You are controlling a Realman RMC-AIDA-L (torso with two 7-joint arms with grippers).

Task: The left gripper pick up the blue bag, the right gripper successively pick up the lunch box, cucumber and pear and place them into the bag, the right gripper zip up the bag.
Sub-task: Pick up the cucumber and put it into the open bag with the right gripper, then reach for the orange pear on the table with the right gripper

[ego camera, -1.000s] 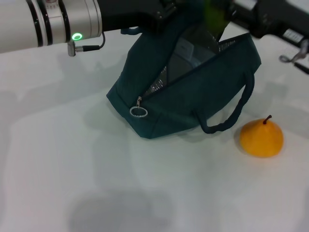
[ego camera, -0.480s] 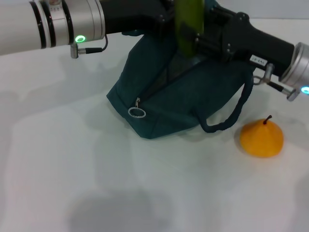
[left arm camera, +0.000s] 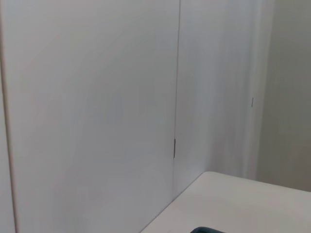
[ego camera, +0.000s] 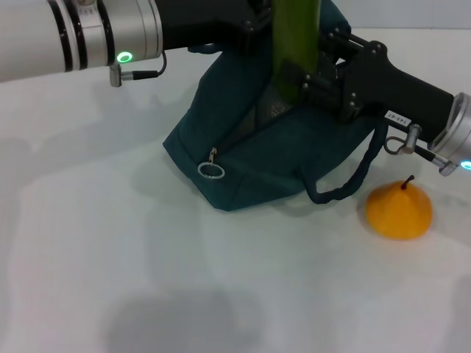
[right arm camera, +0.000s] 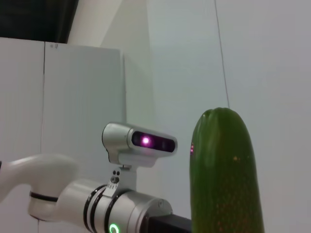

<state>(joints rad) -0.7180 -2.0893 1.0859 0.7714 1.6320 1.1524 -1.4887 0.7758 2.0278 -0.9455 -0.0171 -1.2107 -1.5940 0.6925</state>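
White tabletop [ego camera: 147, 279] carries the blue bag [ego camera: 280, 158] near its far edge, top held up by the left gripper [ego camera: 246, 18], apparently clamped on the fabric. Within a second the right gripper [ego camera: 309, 77] has swung in, gripping the cucumber [ego camera: 296, 40] upright over the opening; the pear [ego camera: 398, 209] waits beside.

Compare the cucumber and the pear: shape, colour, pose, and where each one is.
The cucumber is long, green and upright; the pear is round and orange with a short dark stem. The cucumber is held up over the open bag by the right end effector; the pear rests on the table beside the bag. Neither is fully bagged yet.
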